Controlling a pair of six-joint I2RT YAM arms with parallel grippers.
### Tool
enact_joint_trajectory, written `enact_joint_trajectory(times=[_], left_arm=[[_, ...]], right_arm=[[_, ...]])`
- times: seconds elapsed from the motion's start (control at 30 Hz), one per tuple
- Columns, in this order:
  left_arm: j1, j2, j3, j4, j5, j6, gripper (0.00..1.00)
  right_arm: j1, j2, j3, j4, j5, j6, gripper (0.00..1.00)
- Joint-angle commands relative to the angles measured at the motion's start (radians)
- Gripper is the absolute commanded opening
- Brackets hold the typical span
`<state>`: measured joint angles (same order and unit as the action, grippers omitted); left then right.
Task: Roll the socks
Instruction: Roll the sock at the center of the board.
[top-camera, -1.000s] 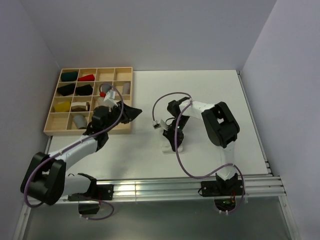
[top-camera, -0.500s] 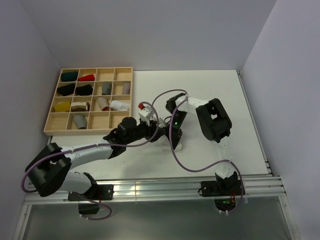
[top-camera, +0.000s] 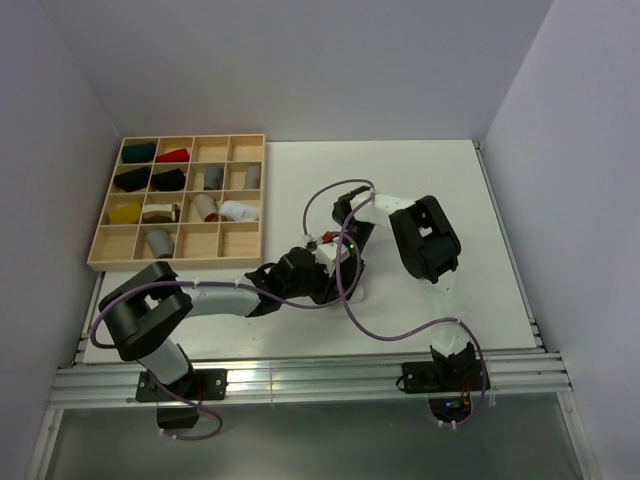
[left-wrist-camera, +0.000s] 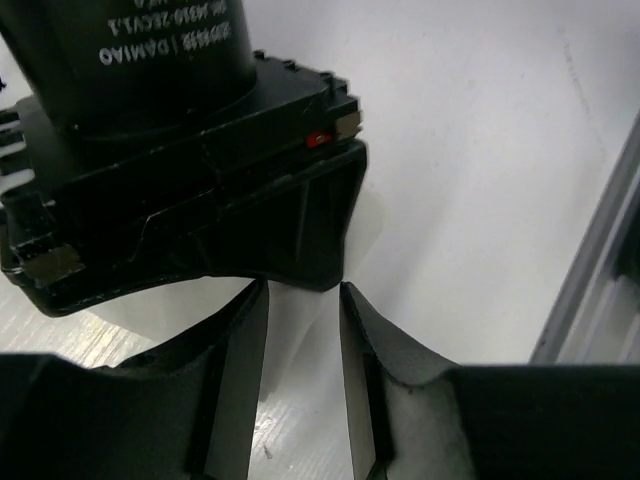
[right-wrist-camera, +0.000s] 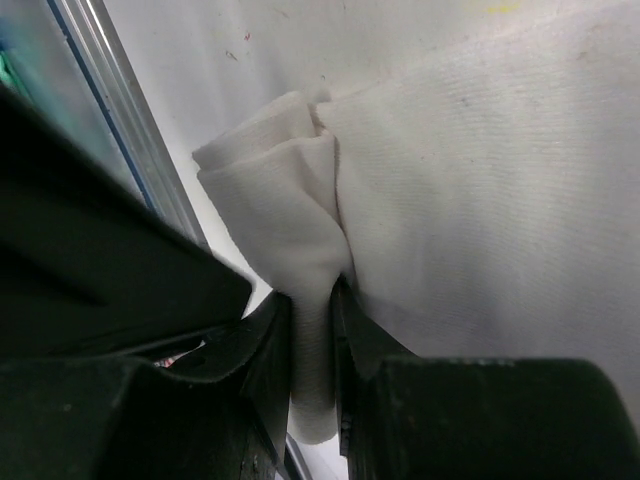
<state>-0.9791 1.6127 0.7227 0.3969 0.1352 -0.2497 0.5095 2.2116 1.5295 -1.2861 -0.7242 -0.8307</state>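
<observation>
A: Right wrist view: the white sock (right-wrist-camera: 450, 180) is bunched, not rolled. The right gripper (right-wrist-camera: 312, 330) is clamped on a fold of it.
B: Where?
A: On the table (top-camera: 420, 180), right of the tray (top-camera: 175, 266). The left gripper (left-wrist-camera: 303, 380) is close by, jaws apart, holding nothing.
B: Grey sock?
A: In the tray. I'd say rolling has barely begun.

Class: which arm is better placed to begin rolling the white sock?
Right, probably: the right gripper pinches a fold of the white sock, while the left gripper is open and empty.

Sock (right-wrist-camera: 470, 190) plain white; table (top-camera: 480, 200) white; tray (top-camera: 175, 264) pale wood; one roll (top-camera: 160, 243) inside seemingly grey.
</observation>
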Motion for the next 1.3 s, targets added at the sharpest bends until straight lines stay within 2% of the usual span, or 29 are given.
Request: enact_joint_trajectory(times=[0.0, 0.2, 0.4, 0.57, 0.87, 1.07, 1.27], left_arm=[[-0.003, 0.029, 0.04, 0.007, -0.069, 0.052, 0.4], [-0.023, 0.058, 0.037, -0.012, -0.106, 0.072, 0.4], [-0.029, 0.059, 0.012, 0.016, -0.086, 0.066, 0.39], [-0.029, 0.046, -0.02, 0.033, -0.039, 0.044, 0.38], [-0.029, 0.059, -0.054, 0.063, -0.063, -0.023, 0.34], [-0.029, 0.113, -0.065, 0.079, -0.082, -0.083, 0.27], [-0.017, 0.154, -0.075, 0.103, -0.049, -0.16, 0.12]], right_arm=[[-0.002, 0.016, 0.02, 0.021, 0.023, -0.005, 0.16], [-0.003, 0.02, 0.023, 0.016, 0.022, -0.007, 0.16], [-0.003, 0.025, 0.024, 0.018, 0.023, -0.002, 0.15], [-0.002, 0.026, 0.024, 0.021, 0.022, 0.001, 0.15], [-0.003, 0.019, 0.02, 0.034, 0.025, 0.016, 0.15], [-0.003, 0.008, 0.015, 0.031, 0.017, 0.018, 0.16], [-0.003, -0.026, -0.003, 0.053, 0.014, 0.021, 0.18]])
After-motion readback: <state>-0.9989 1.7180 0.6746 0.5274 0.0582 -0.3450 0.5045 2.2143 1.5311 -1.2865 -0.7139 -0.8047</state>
